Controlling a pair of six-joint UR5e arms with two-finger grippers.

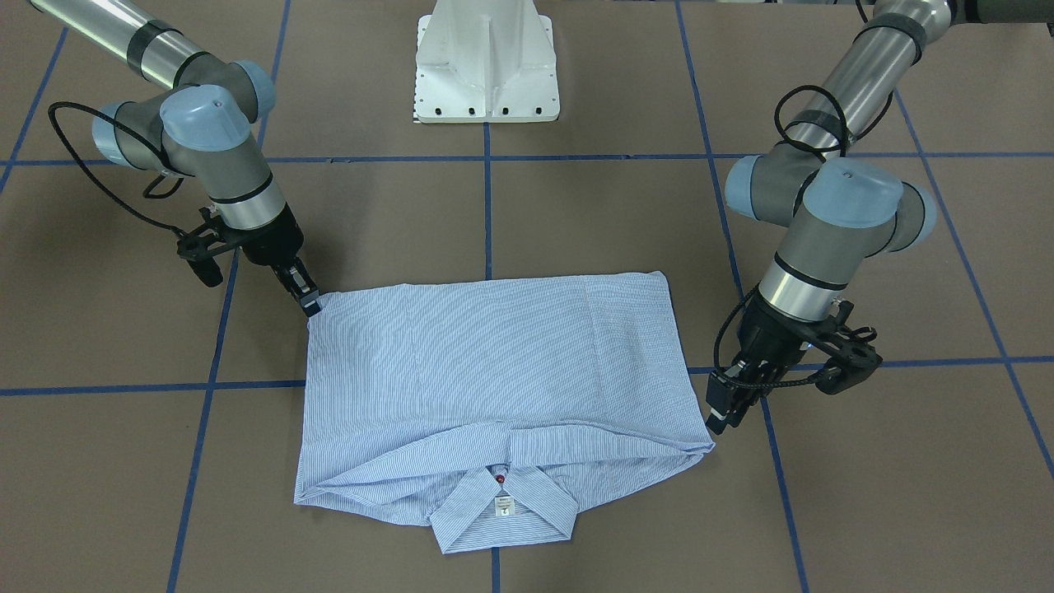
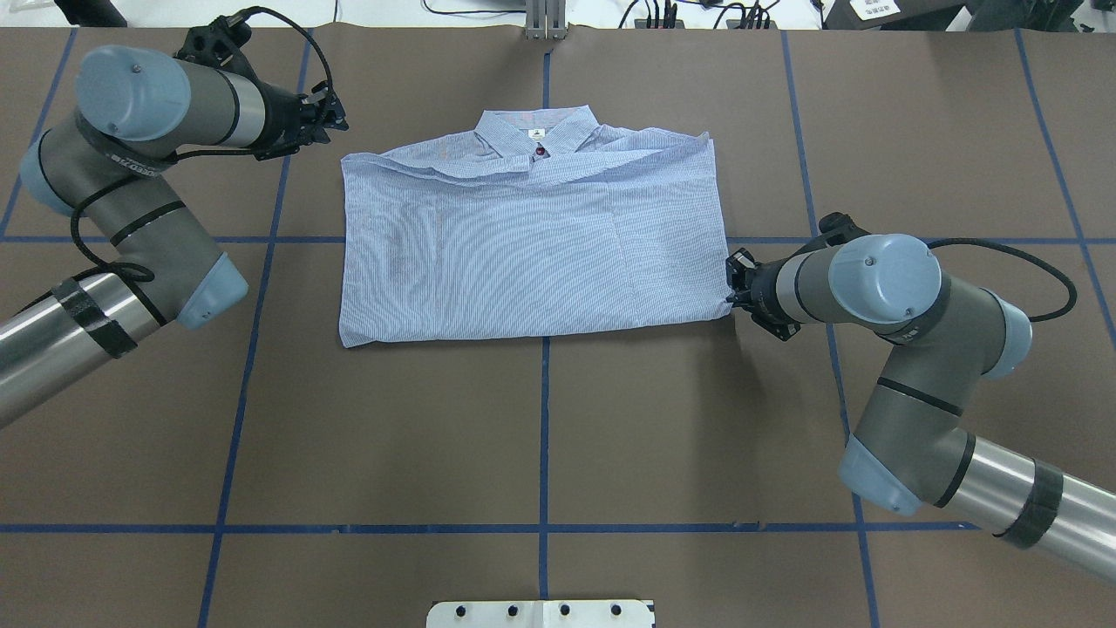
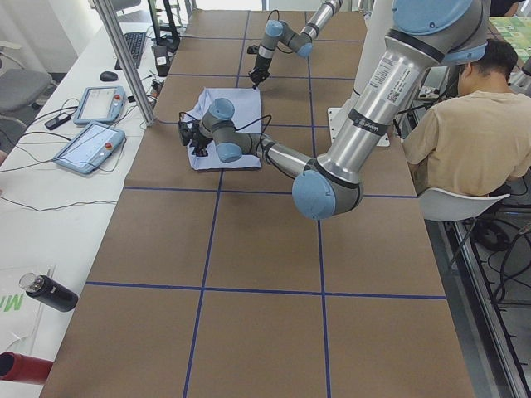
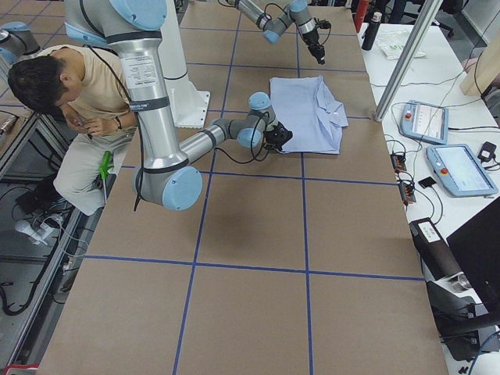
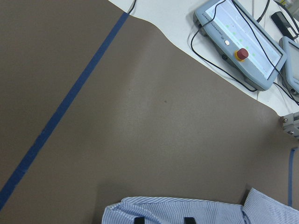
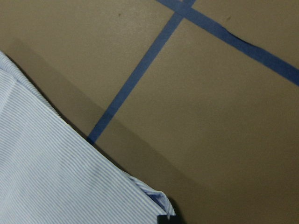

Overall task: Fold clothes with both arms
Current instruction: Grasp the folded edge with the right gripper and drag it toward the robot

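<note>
**A:** Where is the shirt?

**B:** The shirt [image 1: 494,362] lies flat on the table [image 1: 576,214], straight out from the base [image 1: 486,66]. It is folded to a rectangle, with the collar [image 1: 502,515] on the edge farthest from the base.

**A:** And the grippers?

**B:** The right gripper [image 1: 310,306] sits at the shirt corner nearest the base on its side. Its jaws are pressed together and seem to pinch that corner. The left gripper [image 1: 718,420] is at the corner far from the base on its own side. Its wrist view shows 2 fingers [image 5: 138,220] spread over the cloth edge, holding nothing.

**A:** So what is the step in hand?

**B:** Pulling the folded shirt into place by its corner with the right gripper, I judge. For any next fold, the left gripper should go low enough to take every layer before closing, not just the top 1. Then both arms should lift only a little and move together, so the layers don't slide or the collar skew.
</note>
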